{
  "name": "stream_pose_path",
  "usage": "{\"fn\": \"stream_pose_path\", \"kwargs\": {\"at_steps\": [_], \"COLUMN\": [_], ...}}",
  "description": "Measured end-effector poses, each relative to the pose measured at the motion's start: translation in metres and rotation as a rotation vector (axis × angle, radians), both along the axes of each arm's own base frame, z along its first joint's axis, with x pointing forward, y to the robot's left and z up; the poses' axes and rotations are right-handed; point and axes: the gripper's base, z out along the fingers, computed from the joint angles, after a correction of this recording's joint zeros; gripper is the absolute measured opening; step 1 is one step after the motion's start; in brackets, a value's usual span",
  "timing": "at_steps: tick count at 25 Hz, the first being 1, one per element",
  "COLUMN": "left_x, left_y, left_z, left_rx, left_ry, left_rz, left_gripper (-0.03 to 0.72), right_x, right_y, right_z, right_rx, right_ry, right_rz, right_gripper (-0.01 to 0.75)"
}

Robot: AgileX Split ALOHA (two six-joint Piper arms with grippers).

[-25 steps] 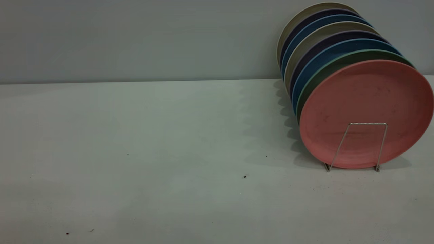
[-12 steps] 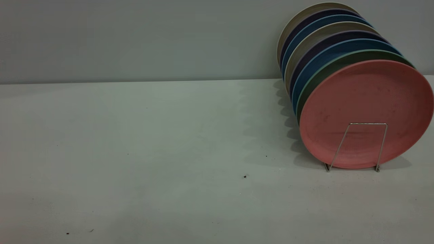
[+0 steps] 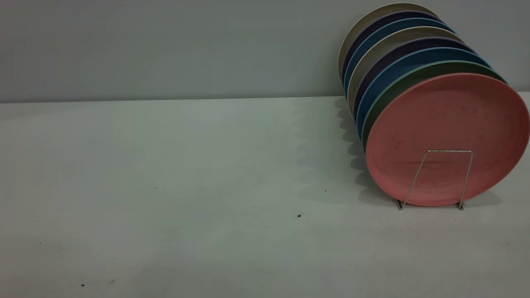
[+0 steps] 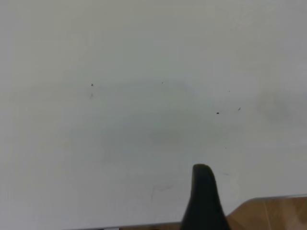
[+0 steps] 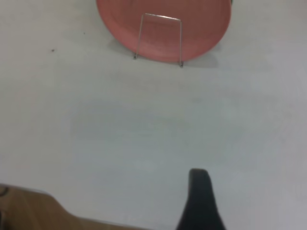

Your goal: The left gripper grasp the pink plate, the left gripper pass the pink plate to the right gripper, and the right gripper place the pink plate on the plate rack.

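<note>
The pink plate point(image 3: 447, 138) stands upright at the front of a row of plates at the table's right, leaning behind the front wire loop of the plate rack point(image 3: 449, 151). In the right wrist view the pink plate point(image 5: 163, 28) and the plate rack point(image 5: 162, 17) lie well ahead of my right gripper point(image 5: 200, 196), which shows only as a dark wedge over bare table. My left gripper point(image 4: 203, 191) is likewise a dark wedge above bare table near its edge, with nothing by it. Neither gripper appears in the exterior view.
Behind the pink plate stand a green plate point(image 3: 393, 89) and several blue, dark and beige ones point(image 3: 372, 25). A grey wall runs along the back. The table edge, with wooden floor point(image 4: 273, 213) beyond it, lies near each gripper.
</note>
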Motion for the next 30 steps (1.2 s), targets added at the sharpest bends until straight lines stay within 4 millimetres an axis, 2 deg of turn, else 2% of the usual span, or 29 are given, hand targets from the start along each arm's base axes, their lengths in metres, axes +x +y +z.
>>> {"fn": "stream_pose_path", "kwargs": {"at_steps": [6, 14, 30], "left_x": [-0.0021, -0.0037, -0.0037], "left_y": [-0.0001, -0.0001, -0.0001], "left_z": [-0.0002, -0.0005, -0.0005], "left_rx": [0.000, 0.000, -0.001], "left_ry": [-0.015, -0.026, -0.026], "left_rz": [0.001, 0.001, -0.002], "left_gripper": [0.582, 0.582, 0.582], "right_x": [-0.0003, -0.0078, -0.0077], "right_y": [0.0000, -0.0001, -0.0001], "right_z": [0.0000, -0.0003, -0.0003], "right_rx": [0.000, 0.004, 0.004], "right_ry": [-0.002, -0.055, -0.054], "right_rz": [-0.004, -0.134, -0.139], "right_gripper": [0.579, 0.579, 0.579]}}
